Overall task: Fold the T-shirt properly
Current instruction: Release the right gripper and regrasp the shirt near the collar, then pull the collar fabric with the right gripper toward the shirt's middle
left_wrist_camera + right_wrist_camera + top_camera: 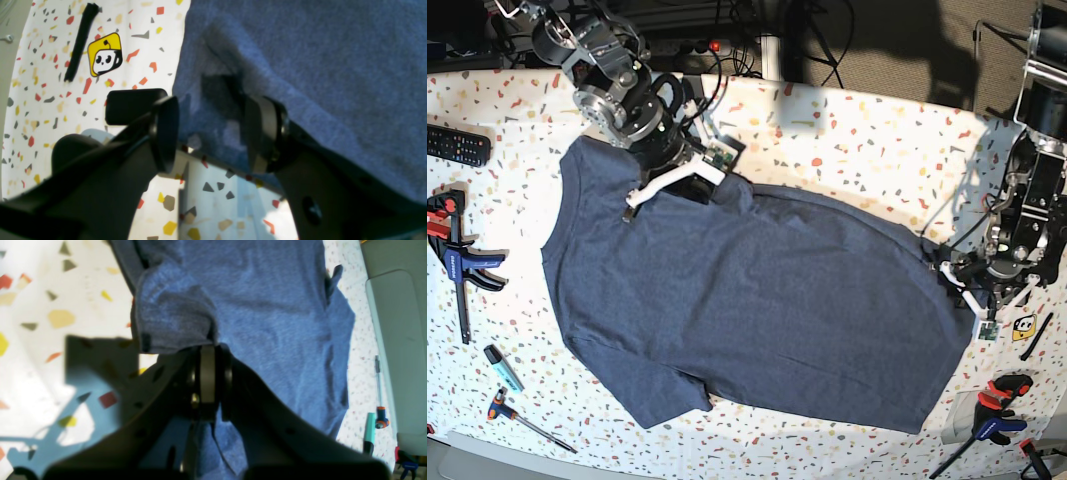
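T-shirt (747, 310) lies spread flat across the middle of the speckled surface (847, 140), plain blue side up; whatever is on its underside is hidden. Its long axis runs left to right in the base view, collar end at the left and hem at the right, with one short sleeve reaching toward the near edge at lower left. The other sleeve, at the far left, is partly covered by the right gripper (208, 351), whose fingers are clenched tight on a bunched fold of cloth; the wrist view is blurred there, and the fabric rises above the pads and hangs down below them. At the hem's far right corner the left gripper (213, 133) hovers with its fingers (165, 133) parted, one over the bare surface just beside the cloth edge, the other above the fabric, so the hem edge sits below the gap, ungrasped. A yellow sticker (105, 55) lies close by.
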{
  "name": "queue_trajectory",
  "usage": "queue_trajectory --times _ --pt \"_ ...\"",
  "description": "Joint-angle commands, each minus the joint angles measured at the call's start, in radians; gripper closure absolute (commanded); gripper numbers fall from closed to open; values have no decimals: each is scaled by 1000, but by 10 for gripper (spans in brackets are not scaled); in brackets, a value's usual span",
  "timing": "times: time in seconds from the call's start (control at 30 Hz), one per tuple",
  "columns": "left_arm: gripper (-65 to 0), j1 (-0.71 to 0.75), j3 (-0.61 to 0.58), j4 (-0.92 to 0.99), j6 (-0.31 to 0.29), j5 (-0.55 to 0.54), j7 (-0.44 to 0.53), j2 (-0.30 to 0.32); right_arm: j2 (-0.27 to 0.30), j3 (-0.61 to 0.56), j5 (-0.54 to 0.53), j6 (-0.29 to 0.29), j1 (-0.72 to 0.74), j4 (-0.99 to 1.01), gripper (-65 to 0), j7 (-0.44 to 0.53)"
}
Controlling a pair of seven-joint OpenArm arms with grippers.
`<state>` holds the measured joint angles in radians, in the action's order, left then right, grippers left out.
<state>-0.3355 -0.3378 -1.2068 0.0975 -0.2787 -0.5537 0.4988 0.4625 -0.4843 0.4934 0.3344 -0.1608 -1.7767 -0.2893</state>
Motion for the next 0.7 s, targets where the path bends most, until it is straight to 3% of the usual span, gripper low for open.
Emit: queue_trajectory --times 0.0,0.13,0.33,0.67 --pt "-305 -27 10 -18 6 8 22 14 5 6 -13 -21 13 -22 0 16" --pt "-305 -27 10 -18 6 9 24 14 6 6 -64 -20 8 -22 0 3" --pt "-305 -27 10 -18 6 16 27 14 23 6 -63 -10 -32 -22 0 -52" --pt "-305 -27 10 -17 6 16 22 14 36 6 -60 3 -55 -23 0 -48"
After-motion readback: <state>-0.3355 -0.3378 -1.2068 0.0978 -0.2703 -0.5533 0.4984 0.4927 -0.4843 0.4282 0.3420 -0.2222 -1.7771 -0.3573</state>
